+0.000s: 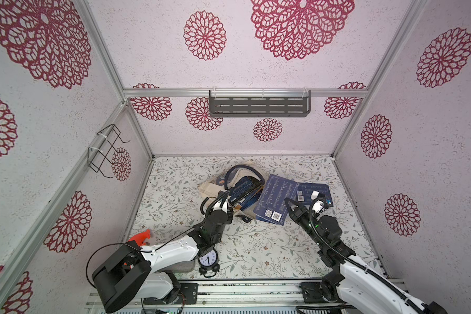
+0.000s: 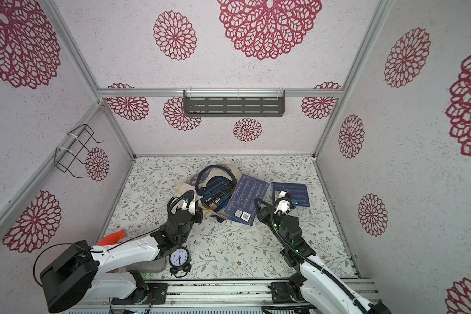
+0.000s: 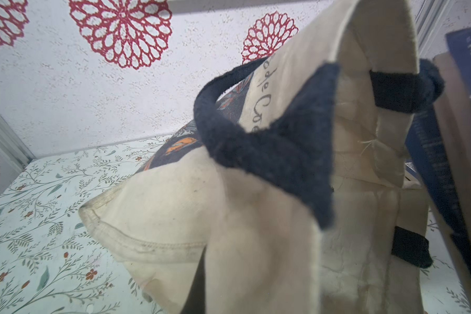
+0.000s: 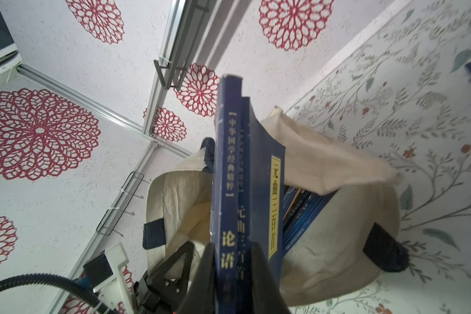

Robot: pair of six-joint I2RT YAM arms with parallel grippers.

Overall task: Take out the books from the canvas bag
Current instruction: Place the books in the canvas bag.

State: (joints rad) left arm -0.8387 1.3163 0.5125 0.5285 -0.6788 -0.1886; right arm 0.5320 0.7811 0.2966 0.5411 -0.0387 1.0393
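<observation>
The cream canvas bag (image 1: 210,187) (image 2: 181,187) lies slumped at the back middle of the table, navy handles looped over its mouth. Several navy books (image 1: 245,190) stick out of that mouth. My left gripper (image 1: 226,199) is at the bag's near rim, shut on the cloth, which fills the left wrist view (image 3: 174,212). My right gripper (image 1: 288,203) (image 4: 233,252) is shut on two navy books (image 4: 229,176) by their spines. In the top views these books (image 1: 273,198) lean just right of the bag. Another navy book (image 1: 313,193) lies flat farther right.
A black alarm clock (image 1: 207,260) stands by the front edge under my left arm, with an orange toy (image 1: 140,236) at the front left. A grey slotted shelf (image 1: 259,106) hangs on the back wall and a wire rack (image 1: 106,151) on the left wall.
</observation>
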